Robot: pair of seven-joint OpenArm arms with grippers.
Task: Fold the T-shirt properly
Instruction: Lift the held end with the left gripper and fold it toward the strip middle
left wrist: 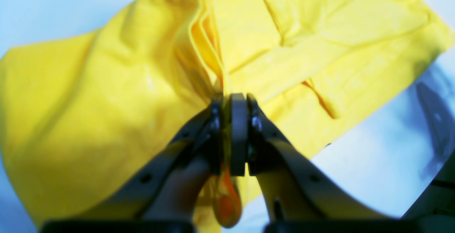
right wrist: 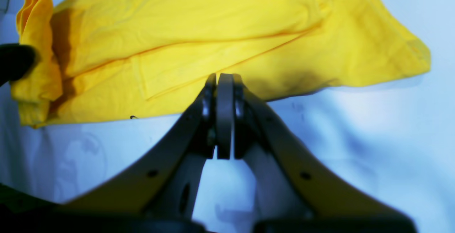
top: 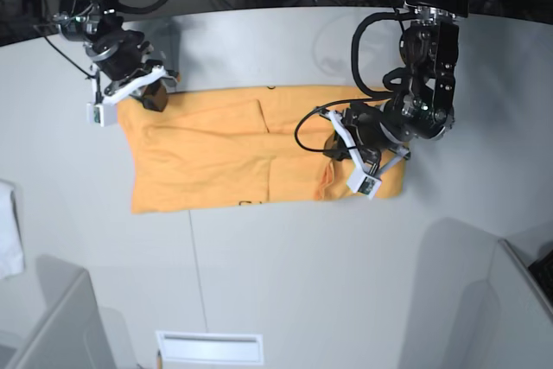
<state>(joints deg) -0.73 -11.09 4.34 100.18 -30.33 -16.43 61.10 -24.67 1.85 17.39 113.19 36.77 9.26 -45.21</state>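
The yellow-orange T-shirt (top: 216,162) lies spread lengthwise across the white table (top: 285,49), partly folded with layered edges. My left gripper (top: 335,151) is near the shirt's right end. In the left wrist view it (left wrist: 231,98) is shut on a bunched ridge of the T-shirt (left wrist: 106,84), with fabric hanging below the fingers. My right gripper (top: 154,97) is at the shirt's far left corner. In the right wrist view it (right wrist: 224,78) is shut at the edge of the T-shirt (right wrist: 213,30), with no cloth visible between the fingers.
A white cloth (top: 7,231) lies at the left table edge. Grey box-like structures stand at the front left (top: 52,317) and front right (top: 467,300). A white slot plate (top: 209,347) sits at the front edge. Cables crowd the back.
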